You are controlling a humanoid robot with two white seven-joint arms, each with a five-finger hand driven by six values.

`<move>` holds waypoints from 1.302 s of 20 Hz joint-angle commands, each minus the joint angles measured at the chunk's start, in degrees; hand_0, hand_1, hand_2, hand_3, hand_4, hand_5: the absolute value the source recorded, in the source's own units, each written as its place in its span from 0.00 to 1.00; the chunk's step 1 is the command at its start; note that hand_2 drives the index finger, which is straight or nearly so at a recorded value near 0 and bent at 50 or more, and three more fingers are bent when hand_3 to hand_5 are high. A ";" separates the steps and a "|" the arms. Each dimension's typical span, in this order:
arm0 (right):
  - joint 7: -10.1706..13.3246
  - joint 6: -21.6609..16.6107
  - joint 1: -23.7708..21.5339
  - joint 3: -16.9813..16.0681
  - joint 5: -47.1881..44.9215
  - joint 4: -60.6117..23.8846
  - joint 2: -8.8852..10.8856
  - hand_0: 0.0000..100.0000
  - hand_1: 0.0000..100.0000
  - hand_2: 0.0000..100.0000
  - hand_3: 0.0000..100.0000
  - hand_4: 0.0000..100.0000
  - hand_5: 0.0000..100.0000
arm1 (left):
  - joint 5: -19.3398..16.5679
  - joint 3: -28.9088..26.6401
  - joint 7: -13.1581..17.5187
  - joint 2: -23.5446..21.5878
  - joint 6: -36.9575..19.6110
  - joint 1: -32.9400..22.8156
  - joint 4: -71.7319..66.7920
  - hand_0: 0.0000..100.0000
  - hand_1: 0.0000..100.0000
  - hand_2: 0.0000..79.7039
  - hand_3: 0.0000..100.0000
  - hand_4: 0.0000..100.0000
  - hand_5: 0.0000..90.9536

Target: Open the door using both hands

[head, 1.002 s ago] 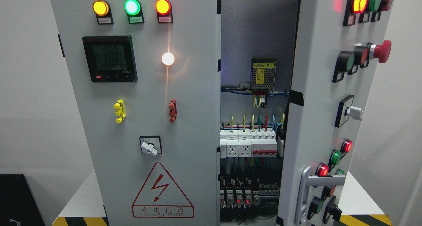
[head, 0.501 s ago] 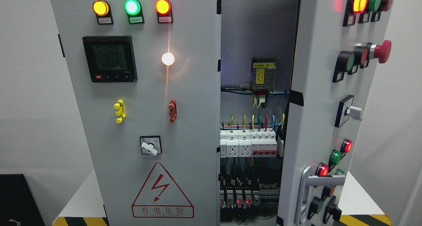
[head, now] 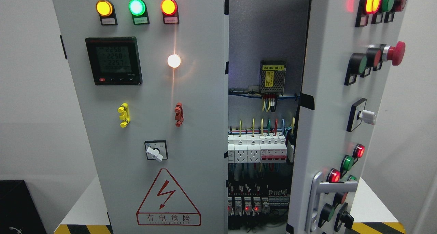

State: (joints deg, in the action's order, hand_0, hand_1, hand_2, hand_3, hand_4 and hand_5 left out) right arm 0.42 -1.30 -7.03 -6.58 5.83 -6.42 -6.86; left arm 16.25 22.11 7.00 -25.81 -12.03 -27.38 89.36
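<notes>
Neither hand of the robot in the head view, so impossible to tell whether fingers apart, together or clamped on anything.

At the 3 o'clock side, the right door (head: 327,100) of the grey cabinet, swung outward and standing ajar, its front turned partly away to the right. On this door: a silver handle (head: 319,200) toward 5 o'clock, a red mushroom button (head: 396,53) toward 2 o'clock, a lit red-yellow lamp (head: 372,1) near 1 o'clock, a white selector knob (head: 367,117) at mid height, small red and green lamps below it.

Filling the 9 o'clock half, the left door (head: 150,131), closed and facing the camera. Along its top, three lit lamps: yellow (head: 104,8), green (head: 137,7), red (head: 168,6). Under them a black digital meter (head: 113,60), beside it a bright white lamp (head: 173,60). Lower down a yellow clip (head: 123,115), a red clip (head: 178,114), a rotary switch (head: 156,150), and at 6 o'clock a red warning triangle (head: 168,198) with a lightning sign.

Between the two doors, the open interior: a perforated power supply (head: 272,77) with a yellow label, coloured wires, a row of white breakers and sockets (head: 256,151), small red indicator lights near the bottom.

Under the cabinet a white surface (head: 82,206) with black-yellow striped edge.
</notes>
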 commanded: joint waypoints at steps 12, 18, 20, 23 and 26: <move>0.02 -0.01 0.00 0.07 0.06 0.00 0.00 0.19 0.00 0.00 0.00 0.00 0.00 | 5.81 8.48 0.03 -9.17 -0.27 16.65 25.60 0.00 0.00 0.00 0.00 0.00 0.00; 0.02 -0.01 0.00 -0.02 -0.03 0.00 0.00 0.19 0.00 0.00 0.00 0.00 0.00 | 13.26 8.57 -0.06 -9.08 2.36 24.64 28.58 0.00 0.00 0.00 0.00 0.00 0.00; 0.02 -0.01 0.00 0.07 -0.03 0.00 0.00 0.19 0.00 0.00 0.00 0.00 0.00 | 14.77 8.48 -0.06 -9.26 2.89 27.36 28.76 0.00 0.00 0.00 0.00 0.00 0.00; 0.02 -0.01 0.00 -0.02 -0.03 0.00 0.00 0.19 0.00 0.00 0.00 0.00 0.00 | 17.31 8.48 -0.06 -10.05 2.89 32.46 28.85 0.00 0.00 0.00 0.00 0.00 0.00; 0.02 -0.01 0.00 -0.02 0.06 0.00 0.00 0.19 0.00 0.00 0.00 0.00 0.00 | 23.45 8.48 -0.06 -11.98 3.33 38.43 29.03 0.00 0.00 0.00 0.00 0.00 0.00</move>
State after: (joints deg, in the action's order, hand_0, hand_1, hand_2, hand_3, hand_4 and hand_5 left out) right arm 0.42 -1.30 -7.03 -6.58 5.83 -6.41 -6.86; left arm 32.21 29.39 7.09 -34.52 -9.07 1.72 113.92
